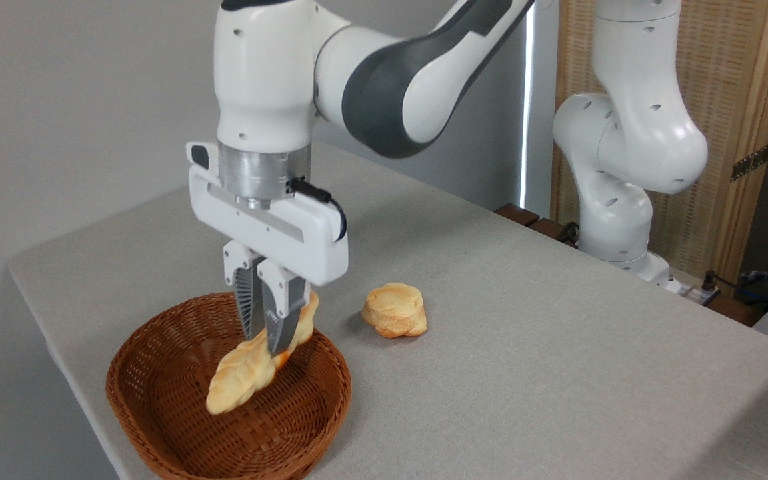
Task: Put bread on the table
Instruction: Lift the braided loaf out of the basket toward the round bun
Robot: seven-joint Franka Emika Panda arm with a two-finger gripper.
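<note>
The tabletop (524, 347) is carrying a wicker basket (157, 400) and a small bun (395, 310). The tool (265, 347) is clamping the bread (251, 373) mid-length, tilted above the basket; its fingers are hiding the loaf's middle.

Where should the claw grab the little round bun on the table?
Probably from straight above, pinching the bun across its middle. It lies flat and low on the table, with open cloth all around, so both fingers fit beside it. The claw is busy holding the braided loaf.
</note>
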